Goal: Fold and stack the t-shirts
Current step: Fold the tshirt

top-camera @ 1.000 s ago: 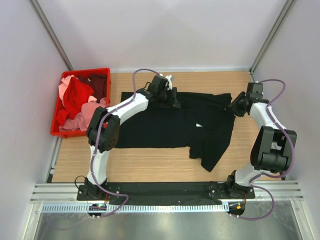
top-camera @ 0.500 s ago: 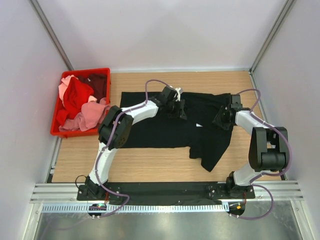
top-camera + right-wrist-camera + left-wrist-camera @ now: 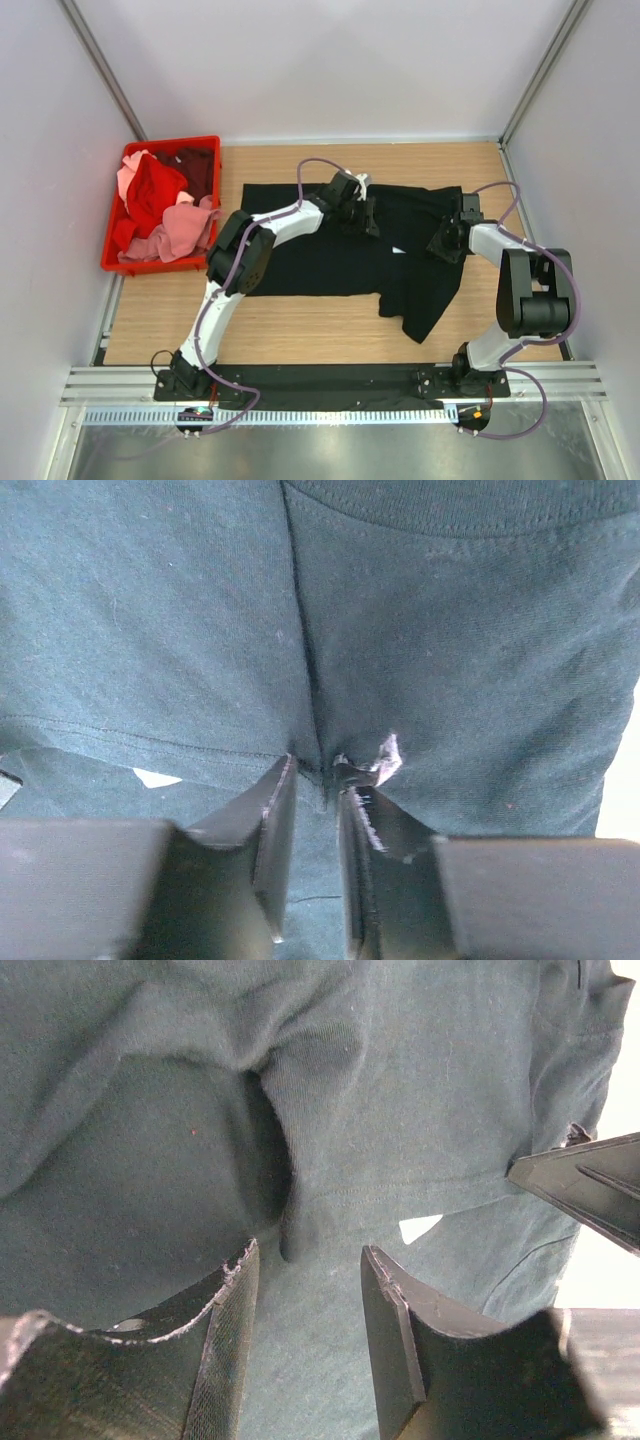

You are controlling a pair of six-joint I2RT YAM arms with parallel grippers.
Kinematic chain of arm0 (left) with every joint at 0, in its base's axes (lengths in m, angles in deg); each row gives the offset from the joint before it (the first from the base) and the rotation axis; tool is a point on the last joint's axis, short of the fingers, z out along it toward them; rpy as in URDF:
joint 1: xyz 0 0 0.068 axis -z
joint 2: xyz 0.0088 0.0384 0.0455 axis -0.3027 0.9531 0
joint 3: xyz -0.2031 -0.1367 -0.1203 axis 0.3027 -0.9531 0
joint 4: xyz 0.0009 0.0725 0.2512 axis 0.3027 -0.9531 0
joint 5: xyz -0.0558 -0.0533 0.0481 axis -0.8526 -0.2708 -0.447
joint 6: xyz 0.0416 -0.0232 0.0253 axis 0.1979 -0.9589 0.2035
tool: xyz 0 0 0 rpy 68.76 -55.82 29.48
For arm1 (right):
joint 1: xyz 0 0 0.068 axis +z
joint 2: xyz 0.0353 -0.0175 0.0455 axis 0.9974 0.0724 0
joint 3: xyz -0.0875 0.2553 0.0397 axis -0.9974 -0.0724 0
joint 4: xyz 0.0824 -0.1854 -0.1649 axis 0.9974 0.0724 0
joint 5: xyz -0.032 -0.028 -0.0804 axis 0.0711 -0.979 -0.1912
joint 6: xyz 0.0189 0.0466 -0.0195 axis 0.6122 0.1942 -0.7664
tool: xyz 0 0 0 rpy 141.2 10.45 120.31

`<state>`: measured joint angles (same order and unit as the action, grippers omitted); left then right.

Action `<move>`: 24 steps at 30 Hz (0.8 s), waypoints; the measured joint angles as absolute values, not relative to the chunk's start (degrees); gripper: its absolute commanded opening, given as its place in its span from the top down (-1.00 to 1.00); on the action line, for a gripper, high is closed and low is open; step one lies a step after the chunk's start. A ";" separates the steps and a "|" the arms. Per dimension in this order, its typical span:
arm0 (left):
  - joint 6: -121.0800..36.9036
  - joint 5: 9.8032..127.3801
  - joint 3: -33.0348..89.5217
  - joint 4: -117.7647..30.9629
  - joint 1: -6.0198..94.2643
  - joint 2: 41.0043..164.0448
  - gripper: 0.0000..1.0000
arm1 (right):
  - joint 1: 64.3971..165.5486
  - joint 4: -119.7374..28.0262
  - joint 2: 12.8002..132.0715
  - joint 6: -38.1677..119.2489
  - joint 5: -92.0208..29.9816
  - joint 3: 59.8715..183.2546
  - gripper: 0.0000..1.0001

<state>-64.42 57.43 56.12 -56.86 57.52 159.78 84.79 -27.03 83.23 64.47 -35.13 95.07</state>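
Clearly the black shirt lies spread flat on the table, one sleeve trailing toward the near edge, with the other shirts heaped in the crate at the left. Both grippers are down on its far half. The left gripper has its fingers spread, with a soft fold running toward the gap but nothing clamped. The right gripper has its fingers drawn close on a thin ridge of cloth, seemingly pinching it. The main risk is that so shallow a nip catches only the top layer, so a lift would slip or drag one ply and wrinkle the shirt. With one side held and the other not, a pull could also skew the fold. From above, the fingers of both grippers show dark against the black cloth. The wrist views show only cloth, so how many layers are caught is unclear.
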 measured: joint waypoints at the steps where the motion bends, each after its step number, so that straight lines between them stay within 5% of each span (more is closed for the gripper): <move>1: -64.38 57.61 56.32 -56.86 57.52 159.91 0.06 | 84.79 -27.29 83.36 64.45 -35.15 95.07 0.59; 6: -64.35 58.35 57.24 -56.86 57.52 160.41 0.06 | 84.79 -28.21 83.36 64.10 -35.37 94.86 0.98; 11: -64.46 58.37 58.42 -56.82 57.52 161.20 0.28 | 84.79 -28.21 83.06 63.99 -35.39 94.86 0.98; 14: -64.66 58.29 58.75 -56.86 57.63 161.42 0.63 | 84.79 -27.95 82.58 63.90 -35.46 94.86 0.98; 17: -64.92 58.18 59.25 -56.84 57.72 161.46 0.95 | 84.79 -27.77 82.20 63.86 -35.41 94.88 0.76; 21: -65.16 57.98 59.80 -56.84 57.74 161.46 0.99 | 84.79 -27.53 82.03 63.79 -35.20 94.92 0.64; 24: -65.91 57.87 59.99 -56.86 57.74 161.46 0.99 | 84.79 -27.53 82.03 63.75 -35.00 94.92 0.89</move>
